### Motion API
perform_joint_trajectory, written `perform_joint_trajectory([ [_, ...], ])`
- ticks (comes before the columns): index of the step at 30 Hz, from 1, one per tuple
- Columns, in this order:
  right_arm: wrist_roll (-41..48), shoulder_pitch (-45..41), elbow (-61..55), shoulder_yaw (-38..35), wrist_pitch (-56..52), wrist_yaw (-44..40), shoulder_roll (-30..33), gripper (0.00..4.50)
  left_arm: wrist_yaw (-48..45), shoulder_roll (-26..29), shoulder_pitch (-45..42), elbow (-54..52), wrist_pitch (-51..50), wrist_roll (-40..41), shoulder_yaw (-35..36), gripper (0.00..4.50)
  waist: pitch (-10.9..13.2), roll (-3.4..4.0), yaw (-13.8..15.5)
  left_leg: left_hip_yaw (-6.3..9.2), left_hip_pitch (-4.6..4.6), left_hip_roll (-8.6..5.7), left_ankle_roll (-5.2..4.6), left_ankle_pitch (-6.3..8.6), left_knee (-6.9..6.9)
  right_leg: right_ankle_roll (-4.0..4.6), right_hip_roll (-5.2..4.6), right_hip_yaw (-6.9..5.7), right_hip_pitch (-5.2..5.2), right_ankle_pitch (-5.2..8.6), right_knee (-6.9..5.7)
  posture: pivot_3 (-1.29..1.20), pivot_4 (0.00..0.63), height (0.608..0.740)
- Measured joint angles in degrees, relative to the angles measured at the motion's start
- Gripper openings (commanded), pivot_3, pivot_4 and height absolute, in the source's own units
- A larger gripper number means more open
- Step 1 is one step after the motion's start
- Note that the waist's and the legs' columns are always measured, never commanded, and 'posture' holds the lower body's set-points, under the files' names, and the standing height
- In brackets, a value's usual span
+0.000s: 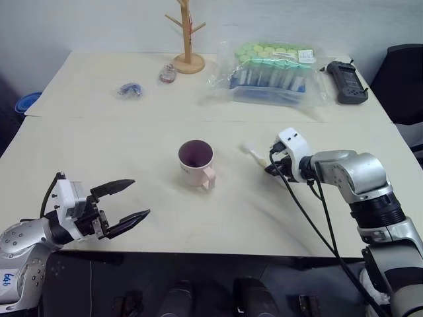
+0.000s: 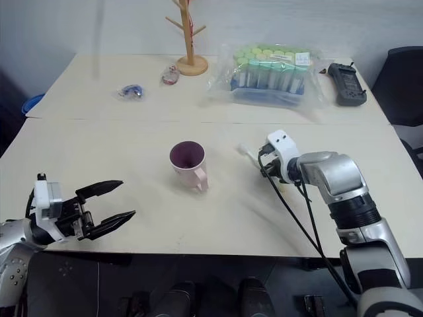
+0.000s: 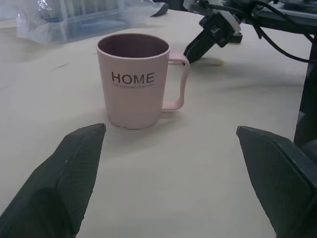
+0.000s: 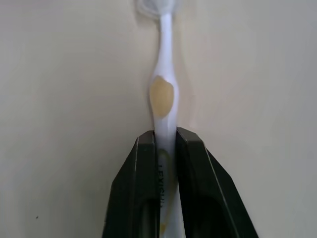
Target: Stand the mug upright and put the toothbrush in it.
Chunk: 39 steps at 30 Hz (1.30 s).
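While L gripper (image 1: 129, 201) gapes empty, R gripper (image 4: 165, 144) pinches toothbrush (image 4: 162, 99) handle on table (image 1: 132, 142).

toothbrush (image 4: 162, 94) head cut off, handle end hidden between pincer fingers

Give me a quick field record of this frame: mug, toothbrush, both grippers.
mug: upright on the table, opening up, handle toward the robot's right
toothbrush: lying on the table right of the mug, handle pinched
right gripper: shut on the toothbrush
left gripper: open, holding nothing, left of the mug
task: mug stands; toothbrush not yet in it
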<state>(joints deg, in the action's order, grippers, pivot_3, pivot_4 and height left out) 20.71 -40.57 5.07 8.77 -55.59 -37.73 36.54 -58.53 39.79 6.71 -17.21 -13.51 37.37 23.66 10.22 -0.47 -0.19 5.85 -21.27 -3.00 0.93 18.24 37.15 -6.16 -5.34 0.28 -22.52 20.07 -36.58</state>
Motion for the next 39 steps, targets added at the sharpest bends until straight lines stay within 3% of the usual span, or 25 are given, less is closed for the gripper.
perform_joint_trajectory([
  [3, 3.0, 2.9, -0.5, -5.3, 11.2, -4.3, -5.1, 0.15, 1.5, -0.7, -1.6, -0.1, -1.3, 1.3, 0.0, 4.50, 0.0, 0.05, -0.6, -0.07, -0.01, 0.05, 0.02, -0.01, -0.06, -0.01, 0.06, 0.04, -0.12, 0.00, -0.11, 0.00, 0.150, 0.740],
  [8, 8.1, 2.4, -3.9, -11.2, 30.5, -7.7, -19.7, 0.15, 3.9, -1.6, -2.7, 0.1, -3.4, 3.4, 0.4, 4.50, 0.1, 0.09, -1.9, -0.09, 0.00, 0.17, 0.09, -0.02, -0.11, -0.01, 0.17, 0.03, -0.22, 0.00, -0.32, 0.00, 0.150, 0.740],
  [13, 4.5, 0.4, 1.5, -6.2, 47.7, -9.3, -33.3, 0.15, 4.4, -2.8, -3.4, 2.5, -3.3, 3.1, 0.4, 4.50, 0.1, 0.10, -1.9, -0.09, 0.01, 0.15, 0.12, -0.03, -0.09, -0.01, 0.19, 0.03, -0.25, 0.00, -0.33, 0.00, 0.150, 0.740],
  [18, -1.3, -0.8, 14.7, -2.8, 60.8, -9.2, -39.8, 0.15, 5.1, -3.6, -3.7, 2.5, -2.8, 2.8, 0.0, 4.50, 0.1, 0.10, -1.5, -0.08, 0.01, 0.07, 0.12, -0.03, 0.00, 0.00, 0.13, 0.01, -0.23, 0.00, -0.37, 0.00, 0.150, 0.740],
  [24, -3.5, -1.5, 22.9, -2.8, 70.2, -10.4, -40.8, 2.04, 6.0, -4.0, -3.4, 2.4, -2.0, 2.6, 0.1, 4.50, 0.1, 0.11, -1.8, -0.07, 0.01, 0.09, 0.14, -0.04, -0.05, -0.01, 0.13, 0.02, -0.27, 0.00, -0.41, 0.00, 0.150, 0.740],
  [27, -3.6, -0.5, 20.1, -2.4, 70.9, -13.2, -38.0, 3.00, 6.2, -3.9, -2.3, 2.2, -1.4, 2.2, 0.1, 4.50, 0.1, 0.12, -2.0, -0.08, 0.01, 0.11, 0.14, -0.04, -0.09, -0.01, 0.14, 0.01, -0.27, 0.00, -0.42, 0.00, 0.150, 0.740],
  [31, 1.0, 5.8, 6.6, -4.4, 64.0, -19.9, -24.2, 4.34, 7.4, -2.1, 1.2, 2.7, -0.9, -1.4, 0.9, 4.50, 0.1, 0.11, -1.1, -0.02, -0.04, 0.04, 0.11, -0.02, -0.06, -0.01, 0.04, -0.02, -0.18, 0.00, -0.20, 0.00, 0.150, 0.740],
  [35, 5.4, 13.1, -0.7, -8.3, 57.5, -25.3, -12.4, 4.47, 7.8, -0.7, 3.7, 4.3, 1.2, -5.2, 2.5, 4.50, 0.1, 0.12, -1.1, -0.05, 0.03, 0.02, 0.08, 0.00, -0.04, -0.01, 0.03, 0.01, -0.10, 0.00, -0.10, 0.00, 0.150, 0.740],
  [37, 5.1, 19.6, -1.2, -10.0, 58.4, -32.2, -2.1, 4.47, 7.7, 0.0, 5.6, 4.3, 4.3, -8.7, 2.5, 4.50, 0.1, 0.13, -0.8, -0.06, 0.06, 0.03, 0.03, 0.03, -0.12, 0.00, 0.03, -0.01, -0.04, 0.00, 0.07, 0.00, 0.150, 0.740],
  [39, 4.4, 24.1, 1.4, -12.4, 60.9, -36.0, 2.2, 4.47, 7.3, 0.3, 7.7, 5.3, 6.6, -11.1, 2.7, 4.50, 0.1, 0.13, -0.8, -0.15, 0.06, 0.04, 0.00, 0.04, -0.11, -0.01, 0.04, 0.04, -0.05, 0.00, 0.07, 0.00, 0.150, 0.740],
])
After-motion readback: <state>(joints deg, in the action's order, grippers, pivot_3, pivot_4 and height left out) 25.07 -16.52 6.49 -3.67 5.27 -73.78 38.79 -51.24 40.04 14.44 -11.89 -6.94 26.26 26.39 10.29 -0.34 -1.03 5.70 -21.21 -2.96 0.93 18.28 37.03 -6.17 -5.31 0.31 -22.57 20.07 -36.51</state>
